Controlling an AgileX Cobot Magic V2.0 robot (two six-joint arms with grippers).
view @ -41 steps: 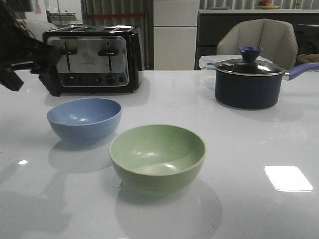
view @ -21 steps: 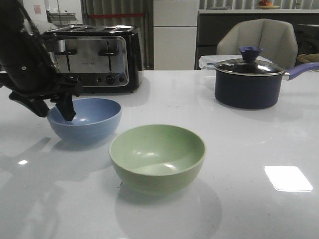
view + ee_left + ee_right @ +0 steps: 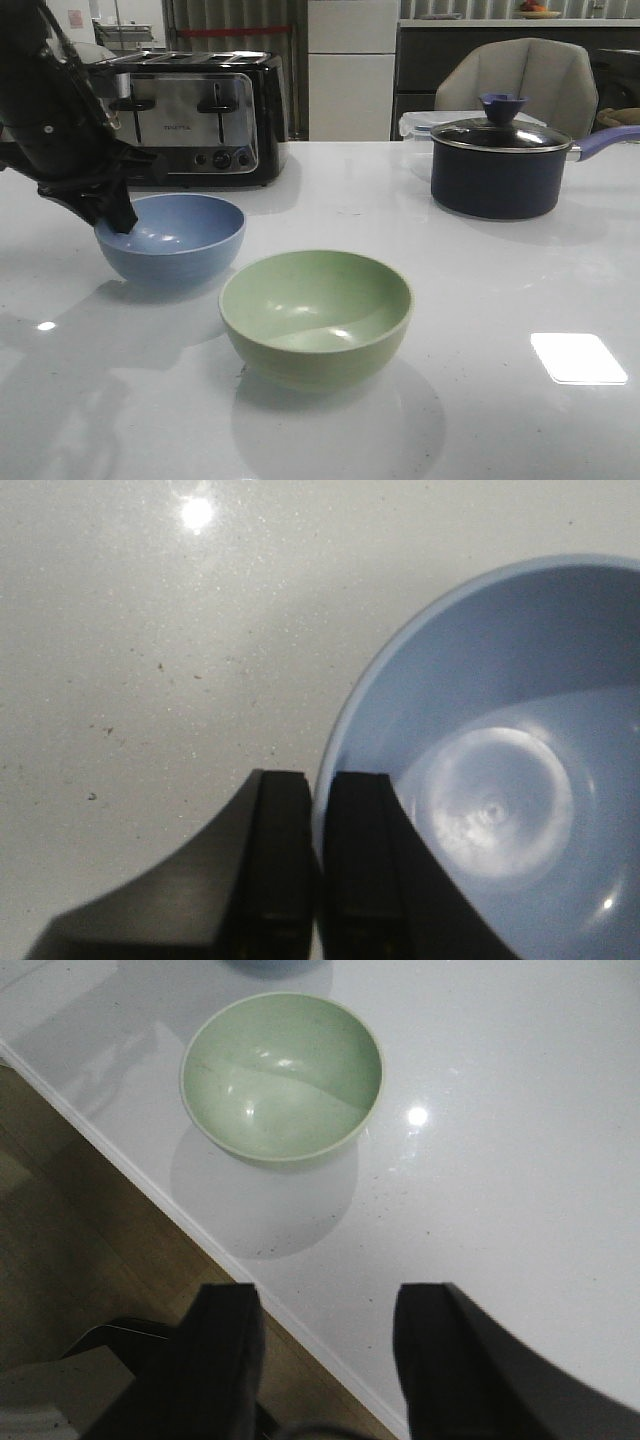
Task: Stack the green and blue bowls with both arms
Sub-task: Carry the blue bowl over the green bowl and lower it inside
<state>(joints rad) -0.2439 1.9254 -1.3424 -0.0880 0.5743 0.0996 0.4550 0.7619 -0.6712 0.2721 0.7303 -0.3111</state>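
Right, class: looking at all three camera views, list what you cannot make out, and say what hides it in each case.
- Front view: the left hand's fingertips, black against the blue bowl's rim.
- Front view: the right hand, out of frame.
- Left wrist view: the blue bowl's far side, cut off by the edge.
- Right wrist view: the blue bowl, mostly cut off beyond the green bowl.
- Front view: the toaster's brand lettering, too small.

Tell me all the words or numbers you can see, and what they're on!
Toaster: a small word sits on its shiny front, between the levers, too blurred to read.
Blue bowl, green bowl, pot: no writing shows.
Left gripper, right gripper: no writing shows.
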